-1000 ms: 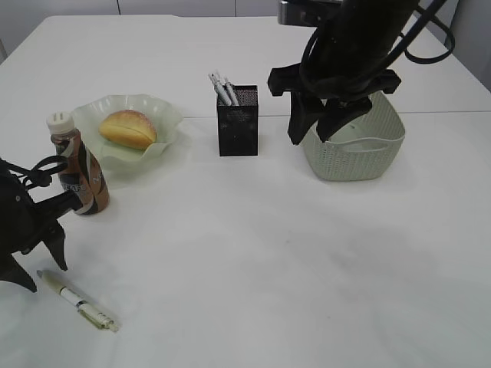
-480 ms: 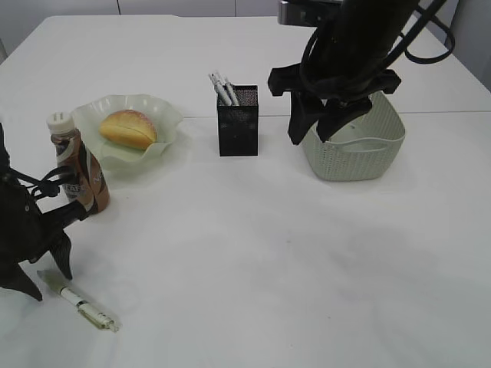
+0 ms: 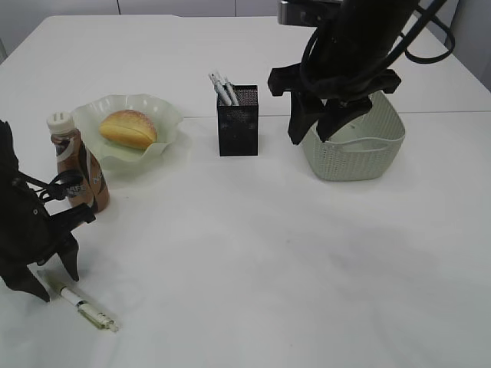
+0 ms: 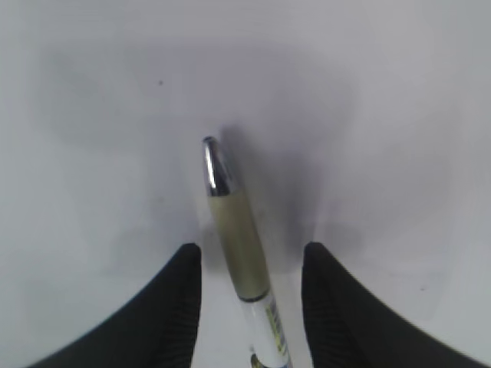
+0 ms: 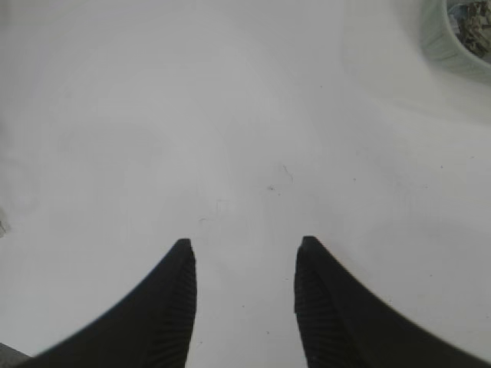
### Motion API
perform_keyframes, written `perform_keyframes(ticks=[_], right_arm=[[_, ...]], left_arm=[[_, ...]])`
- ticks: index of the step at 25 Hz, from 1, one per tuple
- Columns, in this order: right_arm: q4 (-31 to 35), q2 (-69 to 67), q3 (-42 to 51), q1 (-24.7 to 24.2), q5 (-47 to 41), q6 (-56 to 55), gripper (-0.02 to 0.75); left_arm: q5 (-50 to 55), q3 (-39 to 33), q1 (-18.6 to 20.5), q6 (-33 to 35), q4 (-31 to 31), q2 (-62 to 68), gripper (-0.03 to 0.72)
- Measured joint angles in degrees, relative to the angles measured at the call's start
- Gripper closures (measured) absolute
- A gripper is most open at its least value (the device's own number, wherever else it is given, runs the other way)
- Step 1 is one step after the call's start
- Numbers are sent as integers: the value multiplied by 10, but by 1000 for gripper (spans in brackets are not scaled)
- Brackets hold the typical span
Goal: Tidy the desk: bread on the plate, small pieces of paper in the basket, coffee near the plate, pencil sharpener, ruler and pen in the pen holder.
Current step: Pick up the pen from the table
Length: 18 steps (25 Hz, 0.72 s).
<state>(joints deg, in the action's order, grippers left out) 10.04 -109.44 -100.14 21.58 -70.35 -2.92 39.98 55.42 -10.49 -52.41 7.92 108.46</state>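
Observation:
A pen point(image 3: 80, 301) with an olive grip and white barrel lies on the desk point(image 3: 268, 253) at the front left. My left gripper point(image 3: 55, 282) stands open over its tip end. In the left wrist view the pen point(image 4: 230, 222) lies between the jaws of that gripper point(image 4: 251, 247), untouched. The bread point(image 3: 128, 128) sits on the plate point(image 3: 165, 115), with the coffee point(image 3: 77, 172) upright beside it. My right gripper point(image 3: 311, 138) hangs open and empty left of the basket point(image 3: 353, 157). The pen holder point(image 3: 238, 130) holds white pens point(image 3: 222, 88). Ruler and pencil sharpener are out of view.
In the right wrist view only bare desk lies under the open right gripper point(image 5: 245, 242), and a corner of the basket point(image 5: 453, 46) shows at the top right. The coffee stands close behind my left arm.
My left gripper has moved right and down onto the pen, so its fingers now straddle the pen's end. The right arm has not moved.

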Motion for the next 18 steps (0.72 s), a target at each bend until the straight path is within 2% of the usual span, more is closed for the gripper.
perform_keyframes(ticks=[18], right_arm=[[0,0,-1,0,0,1,391]], left_arm=[[3,6,-6,0,0,20,381]])
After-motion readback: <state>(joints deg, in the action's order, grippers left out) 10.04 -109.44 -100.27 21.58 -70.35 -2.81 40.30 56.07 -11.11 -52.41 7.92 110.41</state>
